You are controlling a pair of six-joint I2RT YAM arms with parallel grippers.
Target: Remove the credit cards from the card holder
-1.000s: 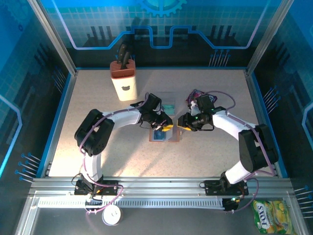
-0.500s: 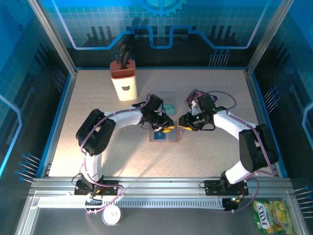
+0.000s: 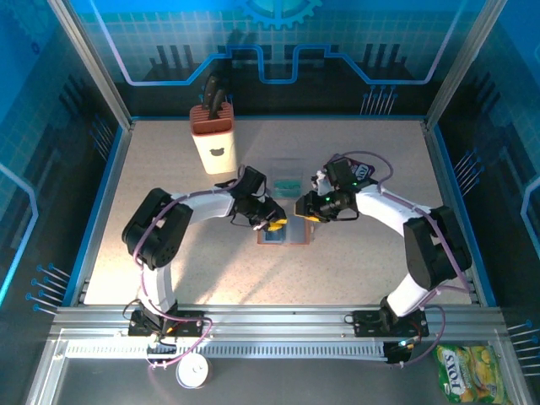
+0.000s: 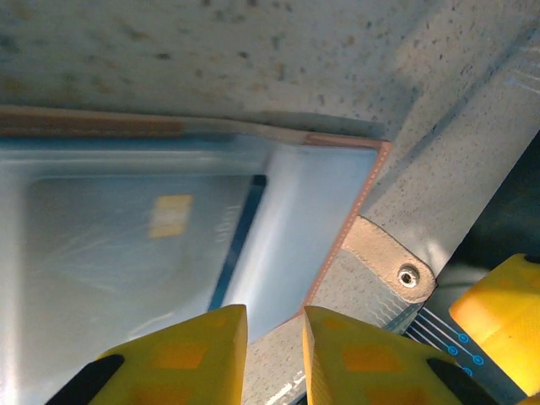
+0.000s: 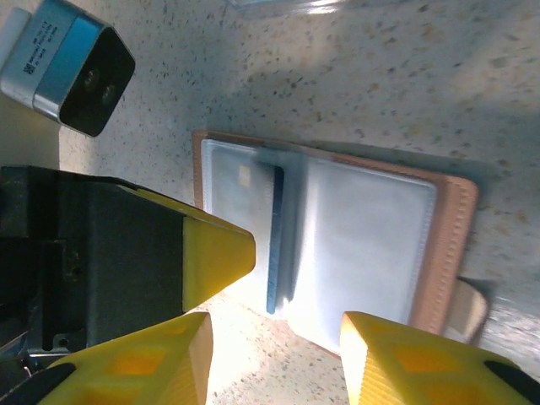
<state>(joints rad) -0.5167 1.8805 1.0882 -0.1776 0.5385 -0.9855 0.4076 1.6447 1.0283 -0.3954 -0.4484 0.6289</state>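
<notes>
My right hand [image 5: 277, 325] has moved left and hangs open above the wallet [image 5: 371, 245]. My left hand [image 4: 274, 327] sits at its rim; if it pinches, I cannot tell. The blue card [image 5: 275, 236] inside looks reachable now.

"Can you read that credit card [image 4: 143, 245]?"
"No. By the left wrist it's a blur under the clear sleeve, and the card holder [image 4: 337, 194] runs off the left edge."
"How many cards in there?"
"Can't tell. From overhead the left gripper [image 3: 275, 223] and right gripper [image 3: 302, 209] cover the holder's far edge, and everything's too small to count."
</notes>
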